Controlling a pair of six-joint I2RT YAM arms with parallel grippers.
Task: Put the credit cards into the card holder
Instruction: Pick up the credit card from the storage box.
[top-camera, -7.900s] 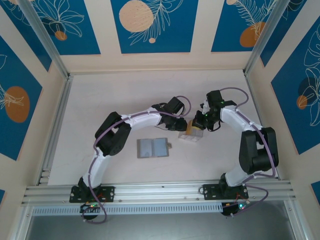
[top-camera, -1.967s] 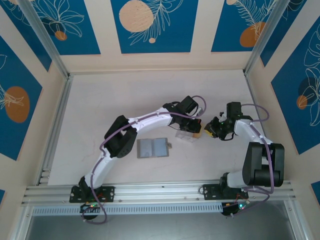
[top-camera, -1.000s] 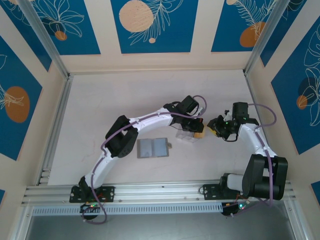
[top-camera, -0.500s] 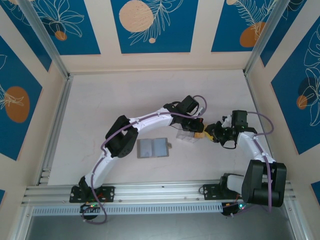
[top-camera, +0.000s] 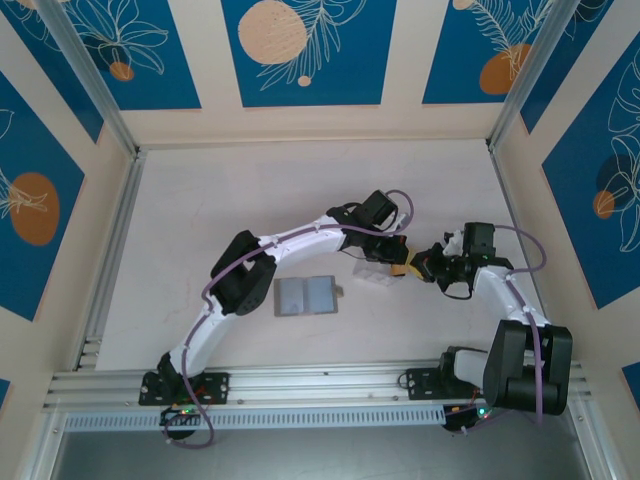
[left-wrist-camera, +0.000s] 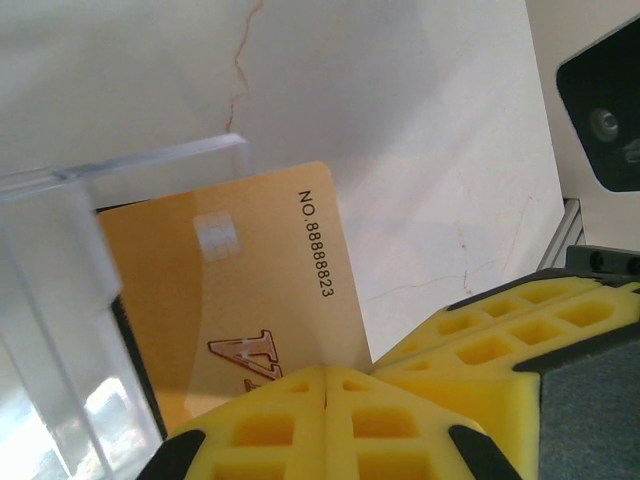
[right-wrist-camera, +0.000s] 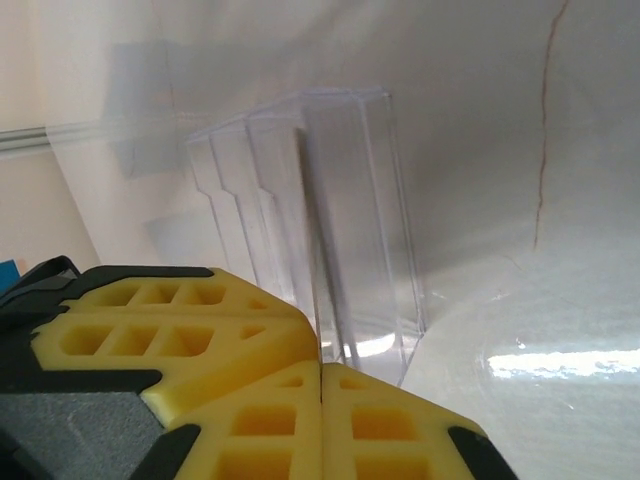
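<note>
Right claw (right-wrist-camera: 320, 378) was clamped shut on the orange card (left-wrist-camera: 250, 290). From its own wrist camera I saw a thin sheet, edge-on, running straight into the seam between the yellow pads. From the left wrist, its two pressed-together fingers met the card's lower right corner. Left claw (left-wrist-camera: 325, 385) was closed too, pads tight against each other with nothing between them, sitting just under the card's bottom edge.

The card stood on edge with its printed face turned toward the left wrist camera. The number line ran up along the edge nearest the right claw. Its far end sat inside the clear box (right-wrist-camera: 350, 200), behind the transparent wall, and the free end stuck out of the box toward the right claw. Enough of it was covered that I could not tell which edge was the long one. The box showed several upright slots; what else sat in them I could not make out.

From above, the card holder (top-camera: 307, 296) lay open and flat on the table (top-camera: 220, 200), pale inside up. Its long axis ran left to right, and it lay apart from the box, to its left and nearer the arm bases.
</note>
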